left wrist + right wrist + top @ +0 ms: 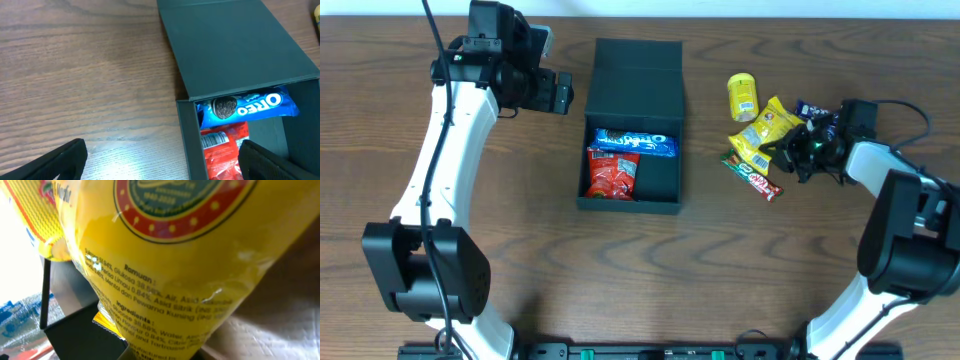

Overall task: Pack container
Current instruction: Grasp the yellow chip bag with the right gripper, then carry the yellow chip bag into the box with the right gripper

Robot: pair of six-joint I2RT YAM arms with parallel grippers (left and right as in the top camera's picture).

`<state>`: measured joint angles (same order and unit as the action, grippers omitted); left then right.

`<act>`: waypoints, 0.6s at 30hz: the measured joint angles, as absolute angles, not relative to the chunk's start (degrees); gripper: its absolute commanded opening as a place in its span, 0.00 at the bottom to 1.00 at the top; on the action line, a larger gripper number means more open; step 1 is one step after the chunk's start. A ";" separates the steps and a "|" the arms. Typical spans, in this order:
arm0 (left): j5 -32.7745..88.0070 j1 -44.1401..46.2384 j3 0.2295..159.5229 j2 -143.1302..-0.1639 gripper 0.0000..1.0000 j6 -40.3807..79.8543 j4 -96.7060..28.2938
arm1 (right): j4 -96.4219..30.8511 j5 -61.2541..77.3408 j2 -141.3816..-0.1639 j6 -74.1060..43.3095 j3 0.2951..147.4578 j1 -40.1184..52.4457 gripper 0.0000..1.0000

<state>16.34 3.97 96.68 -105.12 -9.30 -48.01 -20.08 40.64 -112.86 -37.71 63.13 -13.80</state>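
The container [632, 203] is a dark box lying open in the middle of the table, its flap lid [638, 75] folded back. Inside are a blue Oreo packet [636, 143] and a red snack packet [613, 175]. The left wrist view shows the box wall [186, 140], the Oreo packet [247, 106] and the red packet [225, 150]. My left gripper [560, 92] is open and empty, its fingers [160, 160] in the air to the left of the box's lid. My right gripper [790, 150] is shut on a yellow snack packet [765, 128], which fills the right wrist view [175, 255].
A small yellow jar [743, 96] lies on its side to the right of the box. A red and green snack bar [753, 176] lies just below the yellow packet. A blue packet [812, 108] sits behind my right gripper.
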 measured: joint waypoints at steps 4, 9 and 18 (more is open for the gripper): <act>16.32 3.97 96.68 -105.10 0.98 -9.30 -47.94 | -25.80 37.74 -108.47 -36.84 62.37 -13.76 0.01; 16.32 3.97 96.68 -105.12 0.97 -9.30 -47.40 | -30.09 32.84 -98.10 -34.28 61.36 -13.08 0.01; 16.32 3.95 96.68 -105.12 0.97 -9.32 -46.44 | -22.55 34.54 -83.22 -30.17 61.47 0.10 0.01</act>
<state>16.32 3.95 96.68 -105.12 -9.32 -46.44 -22.55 34.54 -83.22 -30.17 61.47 0.10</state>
